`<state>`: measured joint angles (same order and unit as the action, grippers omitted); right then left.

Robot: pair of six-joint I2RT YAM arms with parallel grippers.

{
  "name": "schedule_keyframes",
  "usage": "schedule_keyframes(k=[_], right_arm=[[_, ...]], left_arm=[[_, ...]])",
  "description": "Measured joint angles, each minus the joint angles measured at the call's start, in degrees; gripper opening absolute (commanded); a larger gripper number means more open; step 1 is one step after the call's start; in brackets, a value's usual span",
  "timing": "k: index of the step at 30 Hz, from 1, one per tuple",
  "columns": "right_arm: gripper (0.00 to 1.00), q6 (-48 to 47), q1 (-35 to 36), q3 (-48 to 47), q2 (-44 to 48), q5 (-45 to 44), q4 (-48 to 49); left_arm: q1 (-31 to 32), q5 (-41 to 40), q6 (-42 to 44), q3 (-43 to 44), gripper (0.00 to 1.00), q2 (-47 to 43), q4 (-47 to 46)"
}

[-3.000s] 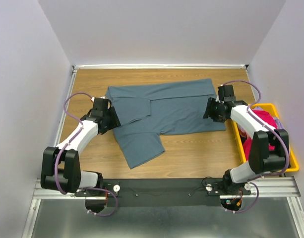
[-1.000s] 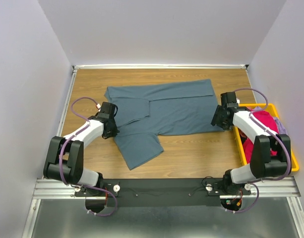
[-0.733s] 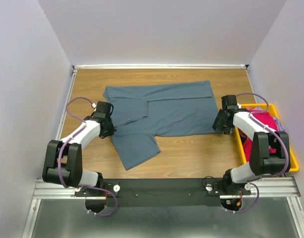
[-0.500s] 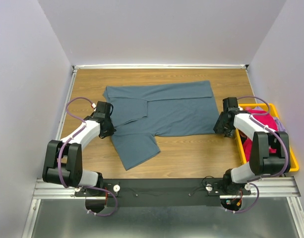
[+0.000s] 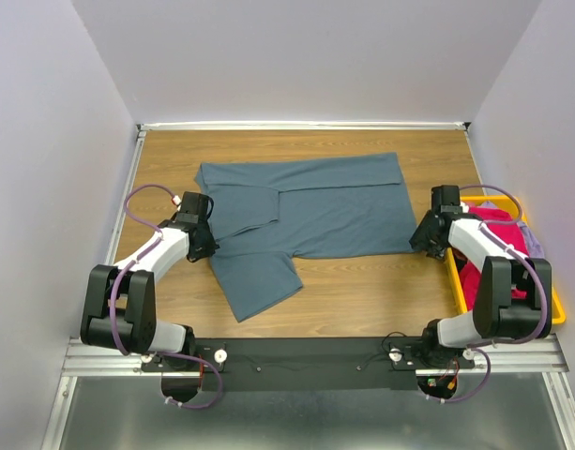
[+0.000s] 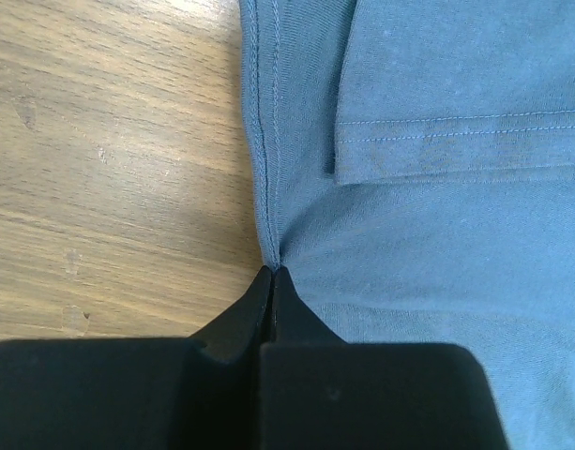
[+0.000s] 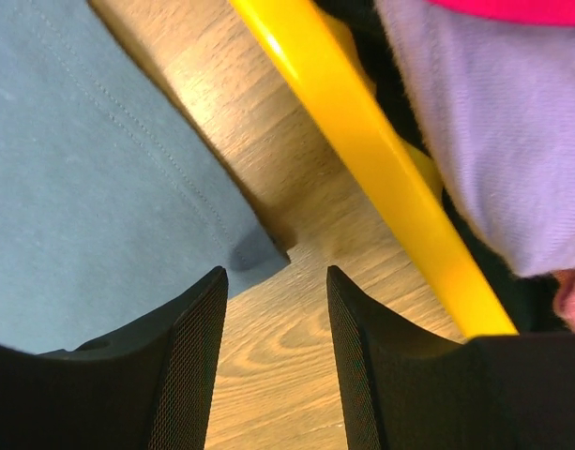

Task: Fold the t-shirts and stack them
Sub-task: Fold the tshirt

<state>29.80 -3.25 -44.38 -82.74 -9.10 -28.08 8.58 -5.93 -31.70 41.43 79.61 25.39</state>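
A slate blue-grey t-shirt [image 5: 306, 202] lies spread across the wooden table, one sleeve folded in and the other sticking out toward the front. My left gripper [image 5: 210, 247] is shut at the shirt's left edge; in the left wrist view its tips [image 6: 271, 272] pinch the puckered hem of the shirt [image 6: 437, 234]. My right gripper [image 5: 424, 240] stands open, low over the shirt's near right corner [image 7: 254, 255]. Bare wood shows between its fingers [image 7: 198, 328]. A magenta-pink t-shirt [image 5: 498, 225] and pale lavender cloth [image 7: 493, 122] lie in the bin.
The yellow plastic bin [image 5: 456, 277] stands at the table's right side, its rim [image 7: 362, 122] just right of the right gripper. White walls close in the table on three sides. The arm bases sit on the black rail at the near edge.
My right gripper slid right, off the shirt's edge toward the bin, with its jaws narrowing a little. The left gripper drew the shirt's left edge slightly left, then held still.
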Motion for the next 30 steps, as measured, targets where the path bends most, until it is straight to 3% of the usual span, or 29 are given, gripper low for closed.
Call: schedule_keyframes(k=[30], right_arm=[[0.48,2.3,-1.0,2.8,0.1,2.8,4.8]], left_arm=[[-0.7,0.0,0.0,0.0,0.0,0.0,0.0]])
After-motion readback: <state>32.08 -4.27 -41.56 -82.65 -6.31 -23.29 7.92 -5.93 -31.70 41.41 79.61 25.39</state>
